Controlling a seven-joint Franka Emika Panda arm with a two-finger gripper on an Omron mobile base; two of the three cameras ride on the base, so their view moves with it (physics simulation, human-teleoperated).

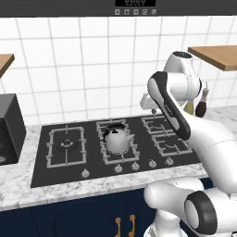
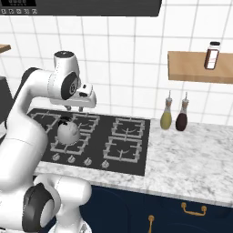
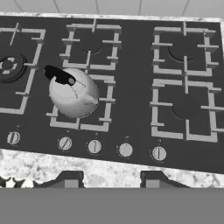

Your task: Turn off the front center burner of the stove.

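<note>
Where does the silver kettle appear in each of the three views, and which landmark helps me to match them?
Left base view: the kettle sits on the middle grate section of the stove, just left of picture center.
Right base view: the kettle is at the left, just right of the white arm.
Hand view: the kettle is left of center, on the nearer middle grate.
Shared landmark: the row of five silver knobs along the stove's front edge.

No text or number can be read anywhere. The dark panel [image 1: 135, 6] above the stove [image 1: 115, 143] carries a small display and a row of tiny symbols, perhaps digits, too blurred to make out. The knobs [image 3: 94, 146] show only a plain pointer line.
</note>
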